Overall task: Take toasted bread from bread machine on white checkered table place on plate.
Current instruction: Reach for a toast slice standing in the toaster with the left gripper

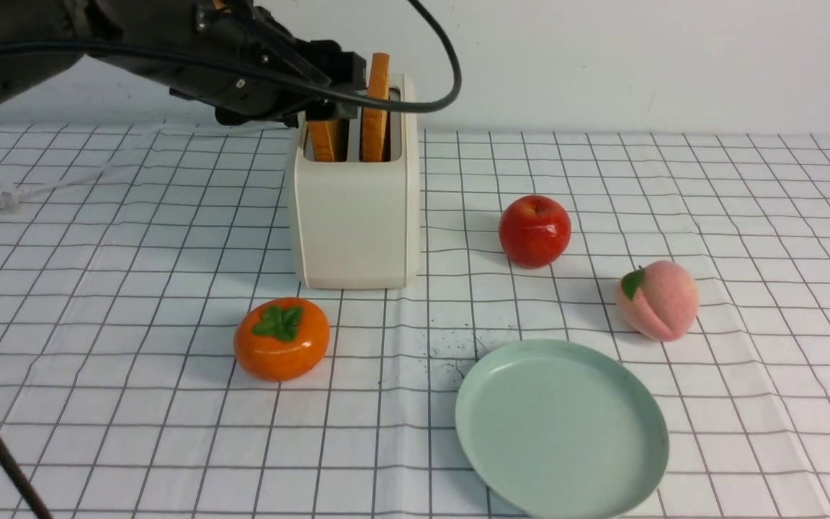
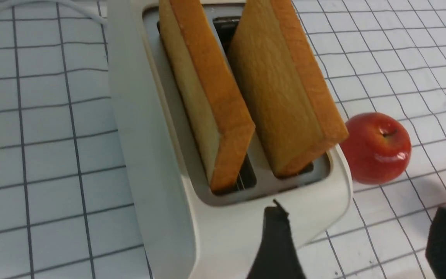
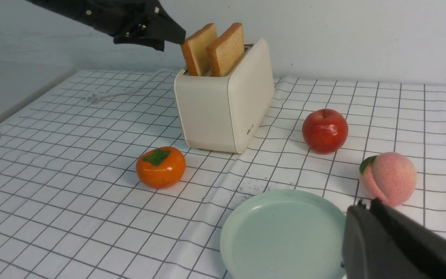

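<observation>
Toasted bread (image 2: 285,89) stands so close together that the open left claw (image 1: 343,86), right claw (image 3: 366,209) clenched, might pinch both slices.

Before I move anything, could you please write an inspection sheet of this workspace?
Surface: white checkered table, slightly creased; dark specks near the plate.
Job's things: left slice and right slice stand in the bread machine; plate is bare.
Clutter: persimmon, apple, peach, each lying apart.
Grippers: left gripper open at the bread machine's top, holding nothing; right gripper shut, holding nothing.
Cables: black cable loops from the left arm; white cord lies on the cloth.
Surroundings: plain pale wall; nothing else seen.
</observation>
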Motion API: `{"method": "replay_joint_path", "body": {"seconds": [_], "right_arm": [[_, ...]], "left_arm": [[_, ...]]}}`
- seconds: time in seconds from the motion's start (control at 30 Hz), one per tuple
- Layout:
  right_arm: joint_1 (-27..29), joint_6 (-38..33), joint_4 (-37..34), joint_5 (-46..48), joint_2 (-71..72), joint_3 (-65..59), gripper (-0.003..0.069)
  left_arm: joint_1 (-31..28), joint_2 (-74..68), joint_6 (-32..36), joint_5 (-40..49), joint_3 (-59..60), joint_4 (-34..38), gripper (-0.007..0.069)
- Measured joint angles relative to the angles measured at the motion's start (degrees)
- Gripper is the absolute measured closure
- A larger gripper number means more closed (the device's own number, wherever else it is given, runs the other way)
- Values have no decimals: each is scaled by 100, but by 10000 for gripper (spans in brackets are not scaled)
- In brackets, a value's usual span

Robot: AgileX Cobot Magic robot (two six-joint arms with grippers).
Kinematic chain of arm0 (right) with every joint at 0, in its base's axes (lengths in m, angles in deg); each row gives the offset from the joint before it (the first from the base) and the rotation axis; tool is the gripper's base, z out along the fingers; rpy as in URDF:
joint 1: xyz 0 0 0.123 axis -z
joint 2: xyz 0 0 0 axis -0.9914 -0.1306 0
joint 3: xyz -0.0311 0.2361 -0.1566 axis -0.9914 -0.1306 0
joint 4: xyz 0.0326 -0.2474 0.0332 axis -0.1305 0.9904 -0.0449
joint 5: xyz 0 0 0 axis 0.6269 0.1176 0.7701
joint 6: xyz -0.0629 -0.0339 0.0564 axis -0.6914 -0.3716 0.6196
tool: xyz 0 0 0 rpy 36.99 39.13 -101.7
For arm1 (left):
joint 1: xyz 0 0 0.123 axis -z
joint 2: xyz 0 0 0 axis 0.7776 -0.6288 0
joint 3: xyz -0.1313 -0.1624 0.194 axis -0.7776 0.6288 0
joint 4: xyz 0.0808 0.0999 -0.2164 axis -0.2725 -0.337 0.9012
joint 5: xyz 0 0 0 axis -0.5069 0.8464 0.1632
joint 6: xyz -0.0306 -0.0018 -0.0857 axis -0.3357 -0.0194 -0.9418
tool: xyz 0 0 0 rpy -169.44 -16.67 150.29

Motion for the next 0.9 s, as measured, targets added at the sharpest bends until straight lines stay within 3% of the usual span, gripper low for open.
{"method": "replay_joint_path", "body": {"seconds": [0.4,0.73,0.9], "right_arm": [[0,0,-267,113,0,0,646],[0,0,-333,119,0,0,645],[0,0,-333,120,0,0,645]], "left_arm": [[0,-728,-18,-942,-386,-639,220],[0,-552,-18,-1061,-386,-751,224],[0,-503,-18,-1193,-405,-845,186]]}}
